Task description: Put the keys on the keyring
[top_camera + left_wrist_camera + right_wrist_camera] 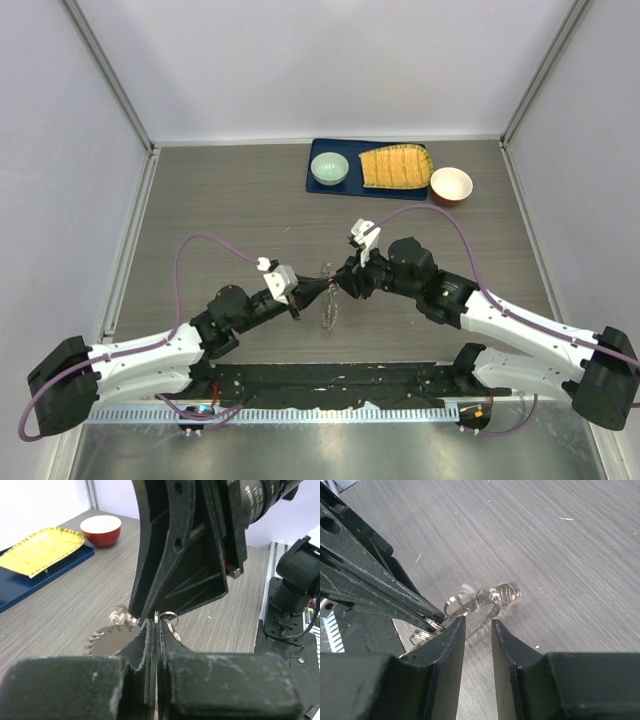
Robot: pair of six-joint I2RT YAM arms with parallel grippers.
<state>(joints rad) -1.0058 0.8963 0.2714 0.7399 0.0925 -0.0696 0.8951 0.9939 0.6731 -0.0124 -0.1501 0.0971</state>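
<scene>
The keyring hangs between my two grippers above the middle of the table. In the left wrist view it is a flat grey shape fringed with small metal pieces. My left gripper is shut on its thin metal edge, and a small silver ring sticks out beside the fingertips. It also shows in the top view. My right gripper is open, its narrow gap empty, its left fingertip against the blurred silver loops of the keyring. It faces the left gripper. I cannot pick out the key.
A blue tray at the back holds a green bowl and a yellow woven mat. A red bowl stands right of the tray. A black base plate runs along the near edge. White walls close in three sides.
</scene>
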